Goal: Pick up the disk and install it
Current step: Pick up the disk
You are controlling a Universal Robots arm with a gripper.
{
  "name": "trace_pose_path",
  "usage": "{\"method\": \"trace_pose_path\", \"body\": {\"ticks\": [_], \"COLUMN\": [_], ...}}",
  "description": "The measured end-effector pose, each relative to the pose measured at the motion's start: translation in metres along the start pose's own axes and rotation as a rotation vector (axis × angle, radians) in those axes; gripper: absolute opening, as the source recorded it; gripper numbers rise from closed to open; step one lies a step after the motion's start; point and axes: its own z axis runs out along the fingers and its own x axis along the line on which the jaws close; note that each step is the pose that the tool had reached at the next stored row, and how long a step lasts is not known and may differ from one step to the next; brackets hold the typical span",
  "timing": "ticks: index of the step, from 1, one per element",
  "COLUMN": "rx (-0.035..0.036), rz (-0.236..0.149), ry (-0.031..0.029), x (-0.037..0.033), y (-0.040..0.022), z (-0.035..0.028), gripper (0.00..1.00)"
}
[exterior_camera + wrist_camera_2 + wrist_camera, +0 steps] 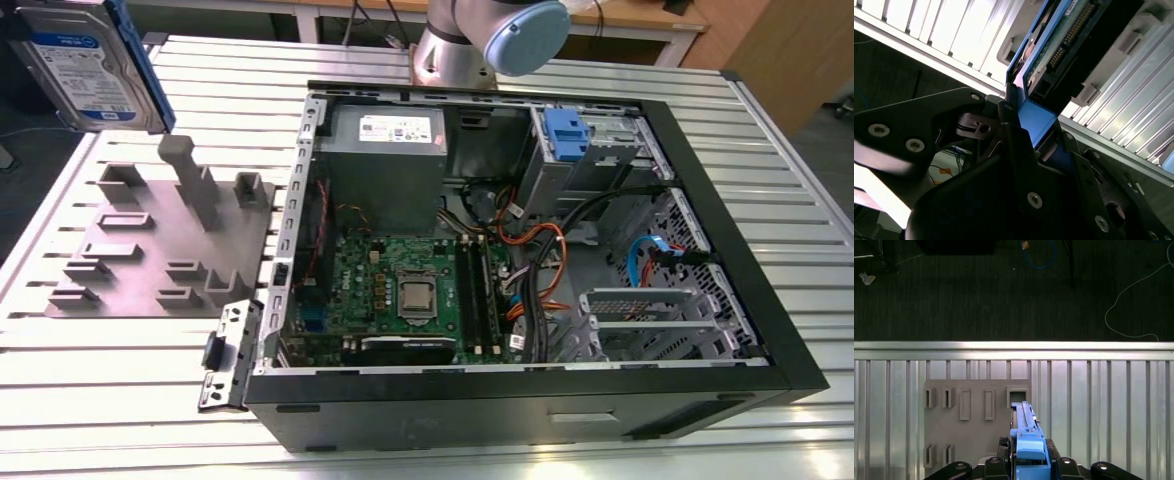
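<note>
The disk [83, 62], a silver-grey drive with a white-and-blue label and a blue bracket, hangs upright in the air at the exterior view's far left, above the grey holder plate [160, 245]. In the first wrist view the disk [1026, 437] appears edge-on, its blue bracket clamped in my gripper [1029, 462], with the holder plate [974, 430] below it. The second wrist view shows the black fingers [1015, 137] pressed on the bracket of the disk [1059, 55]. My gripper [1036, 135] is shut on it.
An open computer case [787, 330] lies on the slatted metal table [134, 400], with motherboard, cables and a grey power-supply box [387, 135] inside. A drive bay with a blue latch [566, 135] sits at the case's far corner. The arm's base [467, 40] stands behind the case.
</note>
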Motion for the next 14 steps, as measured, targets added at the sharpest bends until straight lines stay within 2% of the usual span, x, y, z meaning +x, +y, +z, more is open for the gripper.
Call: {"method": "trace_pose_path", "body": {"ticks": [3, 4, 14], "rx": [0.0000, -0.0001, 0.0000], "rz": [0.000, 0.000, 0.000], "ry": [-0.0004, -0.0004, -0.0004], "x": [0.0000, -0.0001, -0.0001], "y": [0.0001, 0.0001, 0.0000], "z": [-0.0004, -0.0042, -0.0061], "gripper": [0.37, 0.37, 0.37]}}
